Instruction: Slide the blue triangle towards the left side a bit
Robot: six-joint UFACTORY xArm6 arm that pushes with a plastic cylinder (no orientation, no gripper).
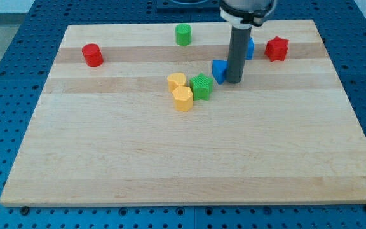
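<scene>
Camera view: small blue triangle (219,70) touching my tip (234,81).

My tip (234,81) sits right against the blue triangle (219,70), on its right-edge side. A green block (201,86) lies just beside the triangle's other side.

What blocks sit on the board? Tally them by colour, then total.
Red: 2, cylinder and star
Green: 2, cylinder and star
Yellow: 2
Blue: 2
Total: 8
</scene>
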